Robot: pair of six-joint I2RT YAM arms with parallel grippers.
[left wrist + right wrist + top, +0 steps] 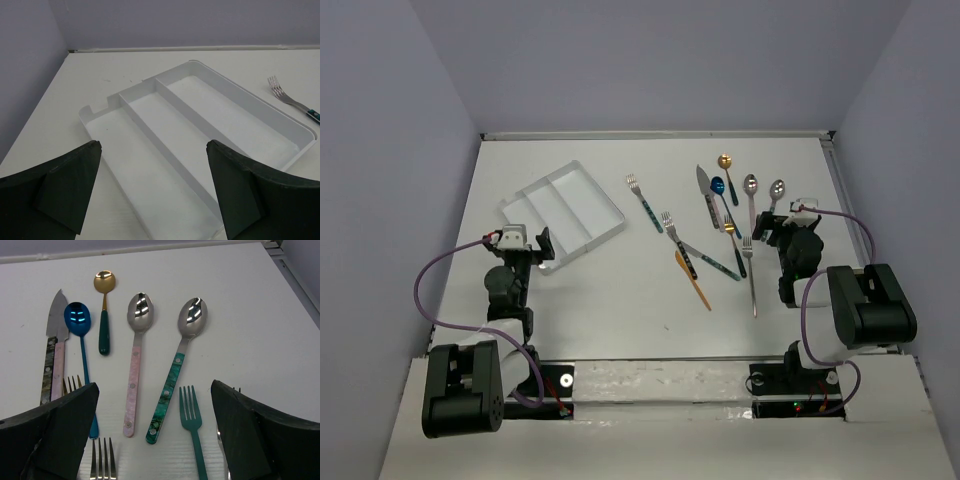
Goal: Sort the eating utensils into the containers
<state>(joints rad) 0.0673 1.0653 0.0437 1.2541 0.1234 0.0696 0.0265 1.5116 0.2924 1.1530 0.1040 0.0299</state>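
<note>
Left end effector [527, 246]: jaws spread wide, nothing between them. It hangs over the near-left corner of the clear three-compartment tray [240, 95]. All three compartments look bare in the left wrist view, so I judge the sorting has not started.

Right end effector [154, 387]: jaws equally wide, empty. It sits well to the right of the tray, at the near-right edge of the utensil spread on the counter [620, 300].

Utensils right of the tray, nearest first:
- all-orange piece [693, 280], nearest the arm bases
- teal fork [192, 422], just ahead of the right end effector, tines pointing away
- teal-marbled spoon [172, 372] and pink-handled spoon [134, 375], handles toward the end effector, bowls far
- blue spoon [79, 322], then knife [56, 315] on the tray side
- gold spoon [104, 282], farthest

A silver fork [285, 95] lies apart from these, just right of the tray.

Key relation: the spoons' long axes run near-to-far, almost in line with the right end effector's approach, and its jaws open crosswise. It should therefore straddle a handle with little wrist roll. The right arm is clearly nearer. The tray lies to the left, and its compartments run diagonal to these axes, so a carried piece probably needs turning.

Brands, labels, writing: none legible.
</note>
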